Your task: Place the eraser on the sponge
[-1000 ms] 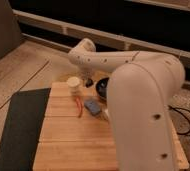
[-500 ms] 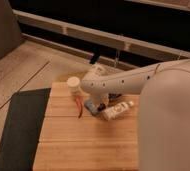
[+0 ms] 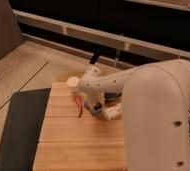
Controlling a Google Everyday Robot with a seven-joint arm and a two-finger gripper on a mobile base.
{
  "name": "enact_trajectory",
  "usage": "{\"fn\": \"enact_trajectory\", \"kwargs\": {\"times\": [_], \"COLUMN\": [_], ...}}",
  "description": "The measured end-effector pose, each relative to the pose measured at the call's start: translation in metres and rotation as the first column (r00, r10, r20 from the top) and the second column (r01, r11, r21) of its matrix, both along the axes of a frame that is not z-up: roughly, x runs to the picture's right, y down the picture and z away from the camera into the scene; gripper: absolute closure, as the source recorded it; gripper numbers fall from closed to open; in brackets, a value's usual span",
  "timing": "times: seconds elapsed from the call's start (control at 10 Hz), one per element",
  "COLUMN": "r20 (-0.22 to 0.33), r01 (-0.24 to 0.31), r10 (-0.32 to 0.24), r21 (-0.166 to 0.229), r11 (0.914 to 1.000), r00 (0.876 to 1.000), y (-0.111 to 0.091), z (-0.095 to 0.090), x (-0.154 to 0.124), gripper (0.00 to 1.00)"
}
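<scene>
My white arm reaches in from the right and bends down over the middle of the wooden table (image 3: 68, 140). The gripper (image 3: 97, 105) hangs at its end, low over the boards. Right beside it, partly covered, a bit of the blue-grey sponge (image 3: 90, 106) shows. The eraser is hidden from view; I cannot tell whether it is in the gripper or under the arm.
A thin red-orange strip (image 3: 79, 107) lies just left of the sponge. A white labelled bottle (image 3: 112, 112) sits to its right, against the arm. A pale cup (image 3: 73, 81) stands at the table's back edge. A dark mat (image 3: 20, 130) lies on the floor at the left.
The arm has swung lower and nearer, now covering the table's right side. The gripper has come down beside the sponge, and the black bowl is partly hidden behind the arm.
</scene>
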State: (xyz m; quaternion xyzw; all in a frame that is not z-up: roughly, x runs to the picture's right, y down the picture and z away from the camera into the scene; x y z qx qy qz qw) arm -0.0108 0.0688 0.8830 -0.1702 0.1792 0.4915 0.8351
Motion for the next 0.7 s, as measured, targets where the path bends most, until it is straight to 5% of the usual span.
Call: {"fn": "enact_trajectory", "kwargs": {"times": [0.3, 0.7], "r20": [0.030, -0.006], "r01": [0.058, 0.064], "r10": [-0.057, -0.064], "r21": [-0.039, -0.072], "r11": [0.9975, 0.9954], "r00": [0.998, 0.998], "y": [0.004, 0.010], "z": [0.026, 0.032], "x": [-0.026, -0.023], "gripper": [1.00, 1.00]}}
